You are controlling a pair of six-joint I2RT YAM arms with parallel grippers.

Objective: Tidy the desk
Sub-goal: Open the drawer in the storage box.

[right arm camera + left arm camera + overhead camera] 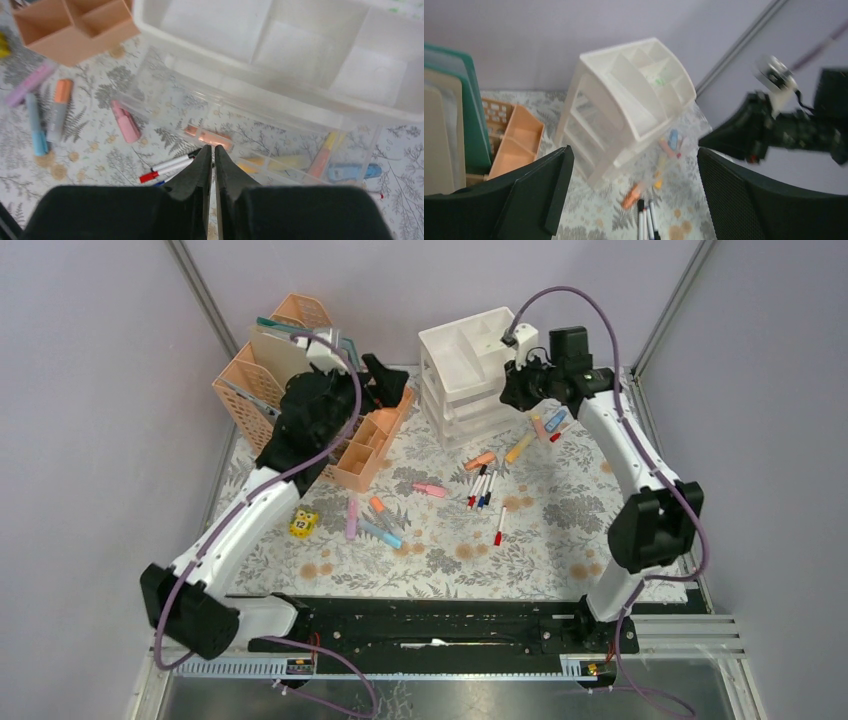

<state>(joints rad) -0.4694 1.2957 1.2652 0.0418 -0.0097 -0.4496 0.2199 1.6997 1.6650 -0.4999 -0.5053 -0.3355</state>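
The desk (560,540) is covered in a pale cloth with a fern and flower print, with a black rail along its near edge. Loose pens (483,486) and highlighters (430,489) lie across its middle. My left gripper (392,383) is open and empty, held high over the peach compartment box (365,445); in the left wrist view (634,170) it looks towards the white drawer unit (624,105). My right gripper (514,395) is shut and empty, beside the drawer unit's right front. In the right wrist view (213,150) its tips hover over the pens (167,167).
A peach file rack (265,375) with folders stands at the back left. The white drawer unit (465,375) stands at the back centre, with yellow, pink and blue highlighters (545,425) to its right. A yellow cube (304,523) and three highlighters (370,522) lie left of centre.
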